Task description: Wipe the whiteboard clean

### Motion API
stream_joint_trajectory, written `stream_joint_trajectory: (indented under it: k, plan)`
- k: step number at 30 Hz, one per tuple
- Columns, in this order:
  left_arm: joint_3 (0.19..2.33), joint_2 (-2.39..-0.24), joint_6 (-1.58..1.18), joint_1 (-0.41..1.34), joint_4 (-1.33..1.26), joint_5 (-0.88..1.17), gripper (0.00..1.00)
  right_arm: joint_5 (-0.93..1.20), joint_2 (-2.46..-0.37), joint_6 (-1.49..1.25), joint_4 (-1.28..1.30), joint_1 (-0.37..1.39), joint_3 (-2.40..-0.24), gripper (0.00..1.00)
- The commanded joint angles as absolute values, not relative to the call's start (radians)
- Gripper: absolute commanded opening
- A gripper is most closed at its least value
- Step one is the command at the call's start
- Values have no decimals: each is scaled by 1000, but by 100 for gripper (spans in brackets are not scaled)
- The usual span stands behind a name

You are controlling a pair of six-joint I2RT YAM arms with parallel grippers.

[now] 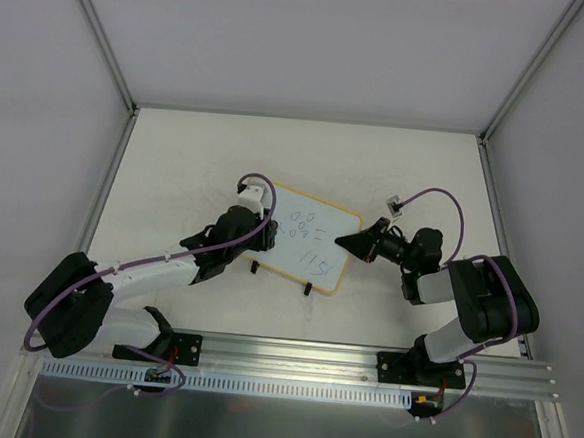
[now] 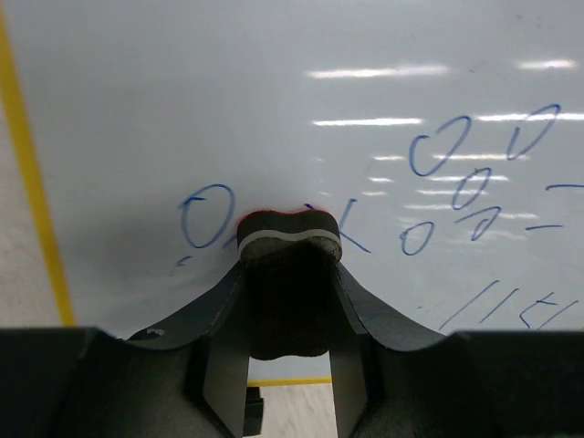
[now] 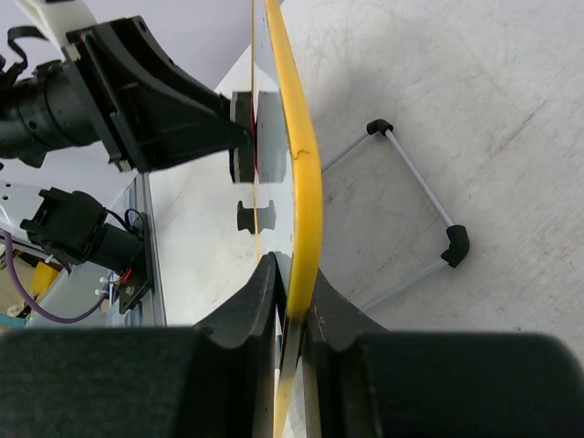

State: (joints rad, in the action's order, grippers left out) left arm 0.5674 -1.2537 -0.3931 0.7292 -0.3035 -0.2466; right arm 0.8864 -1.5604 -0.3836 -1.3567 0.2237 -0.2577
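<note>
The whiteboard (image 1: 323,231), white with a thin orange-yellow frame, stands tilted at mid-table with blue handwritten marks (image 1: 305,242) on it. My left gripper (image 1: 262,233) is shut on a small black eraser (image 2: 287,239), whose end presses against the board face (image 2: 228,109) among the blue marks (image 2: 456,182). My right gripper (image 1: 348,243) is shut on the board's right edge, its jaws pinching the yellow frame (image 3: 306,164). The right wrist view looks along the board edge-on, with the eraser (image 3: 245,137) touching the board's face.
Two black clip feet (image 1: 254,268) (image 1: 308,289) sit under the board's near edge. Behind the board a thin wire stand (image 3: 415,178) with black corners rests on the table. An aluminium rail (image 1: 293,354) runs along the front, and enclosure walls ring the table.
</note>
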Motion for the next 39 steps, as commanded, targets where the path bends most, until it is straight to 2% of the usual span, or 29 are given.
stream_joint_trajectory:
  k: [1, 9, 14, 21, 27, 32, 39]
  plan:
    - [609, -1299, -405, 813, -365, -313, 0, 854, -1571, -218, -1532, 233, -255, 0]
    - [635, -1385, -433, 893, -388, -365, 0, 857, -1572, -225, -1532, 233, -255, 0]
    - [635, -1315, -388, 862, -313, -448, 0, 857, -1569, -227, -1531, 235, -256, 0]
    - [561, -1146, -376, 744, -246, -393, 0, 856, -1569, -227, -1531, 233, -253, 0]
    - [612, -928, -471, 776, 52, -299, 0, 859, -1574, -235, -1531, 233, -259, 0]
    - [664, -917, -650, 795, 363, -220, 0, 859, -1577, -239, -1531, 233, -261, 0]
    - [618, -968, -768, 808, 503, -84, 0, 861, -1578, -247, -1531, 233, -262, 0]
